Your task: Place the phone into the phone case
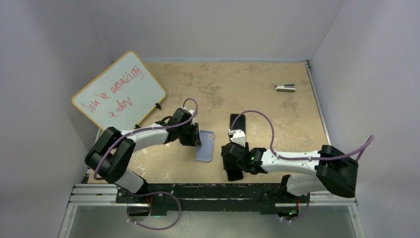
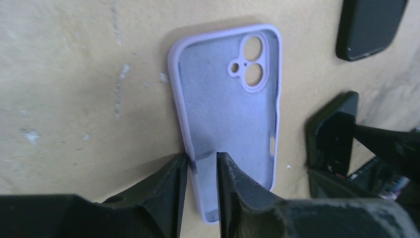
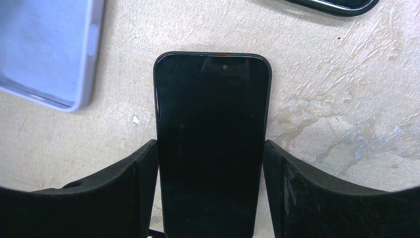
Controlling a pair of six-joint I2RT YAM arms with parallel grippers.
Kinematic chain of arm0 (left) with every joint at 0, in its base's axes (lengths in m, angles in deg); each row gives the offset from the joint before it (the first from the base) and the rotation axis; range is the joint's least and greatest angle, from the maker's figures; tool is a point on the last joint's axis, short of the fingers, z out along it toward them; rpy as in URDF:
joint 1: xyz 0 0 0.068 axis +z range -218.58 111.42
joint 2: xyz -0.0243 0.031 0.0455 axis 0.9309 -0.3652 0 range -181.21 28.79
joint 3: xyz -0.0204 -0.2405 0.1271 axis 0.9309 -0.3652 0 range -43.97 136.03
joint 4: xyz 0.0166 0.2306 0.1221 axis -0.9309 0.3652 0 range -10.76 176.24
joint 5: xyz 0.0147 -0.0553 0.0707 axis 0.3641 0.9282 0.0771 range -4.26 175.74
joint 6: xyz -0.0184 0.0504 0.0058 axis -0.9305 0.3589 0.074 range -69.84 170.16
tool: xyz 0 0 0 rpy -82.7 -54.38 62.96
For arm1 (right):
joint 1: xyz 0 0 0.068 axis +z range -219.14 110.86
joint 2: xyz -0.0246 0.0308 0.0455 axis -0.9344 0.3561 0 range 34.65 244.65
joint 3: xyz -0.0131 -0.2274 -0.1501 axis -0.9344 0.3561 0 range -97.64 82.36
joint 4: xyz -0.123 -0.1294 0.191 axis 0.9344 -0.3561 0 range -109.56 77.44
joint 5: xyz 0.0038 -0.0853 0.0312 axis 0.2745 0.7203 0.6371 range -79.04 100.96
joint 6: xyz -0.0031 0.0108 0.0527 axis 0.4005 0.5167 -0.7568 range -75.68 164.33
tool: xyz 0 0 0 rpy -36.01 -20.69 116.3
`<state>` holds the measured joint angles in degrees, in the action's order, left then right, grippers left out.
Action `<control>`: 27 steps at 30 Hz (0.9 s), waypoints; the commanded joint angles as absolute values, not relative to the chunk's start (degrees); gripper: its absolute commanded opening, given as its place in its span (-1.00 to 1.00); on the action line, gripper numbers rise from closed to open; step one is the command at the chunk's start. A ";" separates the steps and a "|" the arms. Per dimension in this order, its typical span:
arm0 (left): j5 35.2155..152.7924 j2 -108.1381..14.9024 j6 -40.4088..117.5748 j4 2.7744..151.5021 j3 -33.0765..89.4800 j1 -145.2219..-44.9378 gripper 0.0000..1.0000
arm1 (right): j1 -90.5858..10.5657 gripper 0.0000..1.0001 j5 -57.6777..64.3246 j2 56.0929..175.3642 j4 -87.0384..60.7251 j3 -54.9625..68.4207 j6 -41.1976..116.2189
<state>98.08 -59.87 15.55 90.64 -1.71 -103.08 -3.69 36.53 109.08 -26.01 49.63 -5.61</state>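
- The phone (image 3: 212, 109), top end pointed away, is grasped across its width by the right gripper (image 3: 211, 158).
- The phone case (image 2: 223, 114) wall is straddled by the left gripper (image 2: 202, 163); whether it is pinched cannot be told.

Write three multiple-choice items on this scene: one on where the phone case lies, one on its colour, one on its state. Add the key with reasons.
1. Seen from above, where does the phone case lie relative to the phone between the fingers of the right gripper?
A) to its left
B) on top of it
C) in the far right corner

2. What colour is the case?
A) red
B) pale lavender
C) green

3. What state is the case in?
A) phone fitted inside
B) standing on edge
C) empty, hollow side up

Key: 1 A, the top view shows it left of the phone. 2 B, the left wrist view shows the pale lavender shell. 3 C, its inside is bare.
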 commanded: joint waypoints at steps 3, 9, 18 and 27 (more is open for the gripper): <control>108.91 -57.88 8.54 80.19 -9.05 -104.04 -0.43 | -4.75 -0.20 35.80 108.53 -26.62 49.81 -6.39; 108.58 -53.62 7.10 78.74 -10.86 -104.06 -0.41 | -4.97 -0.23 34.55 106.55 -25.08 49.81 -6.02; 100.12 -48.87 10.97 87.12 -7.49 -103.68 -0.32 | -4.89 -0.29 33.58 105.22 -22.57 49.18 -5.68; 91.78 -37.43 16.74 97.11 -3.13 -103.26 0.69 | -4.90 -0.34 36.82 103.35 -25.01 47.17 -7.22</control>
